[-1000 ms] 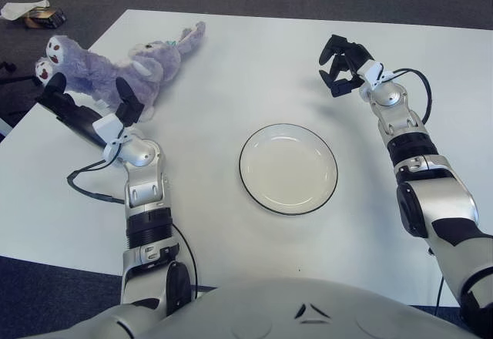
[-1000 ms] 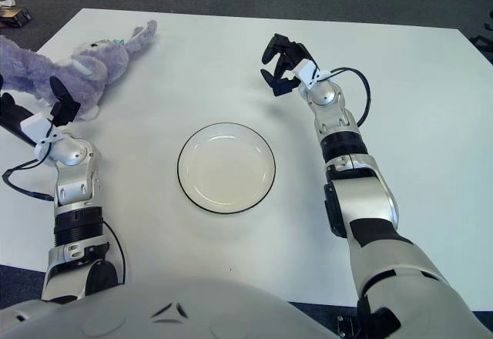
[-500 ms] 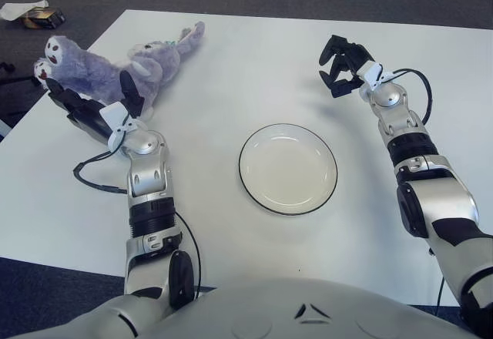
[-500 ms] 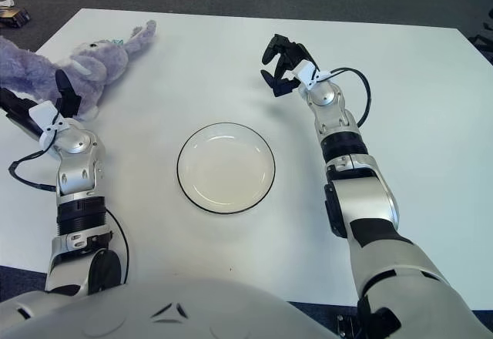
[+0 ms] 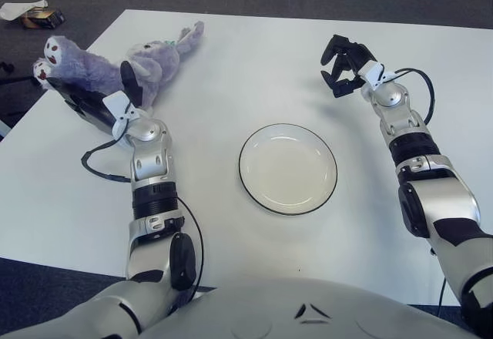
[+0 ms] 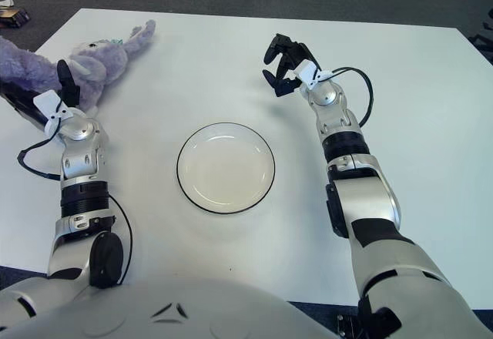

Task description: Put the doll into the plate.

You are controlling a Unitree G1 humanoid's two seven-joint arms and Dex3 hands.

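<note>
A purple plush doll (image 5: 115, 68) with long ears lies on its side at the far left of the white table. My left hand (image 5: 100, 100) is at the doll's near side, its fingers spread around the body and touching it. An empty white plate (image 5: 288, 169) with a dark rim sits at the table's middle. My right hand (image 5: 343, 65) hovers over the far right part of the table, well beyond the plate, fingers curled and holding nothing.
The white table (image 5: 254, 62) ends in a left edge close to the doll. Dark carpet lies beyond it, with a small box (image 5: 42, 18) on the floor at the far left.
My left hand has moved forward and in against the doll, and the forearm has slid forward. The right hand has stayed in place.
</note>
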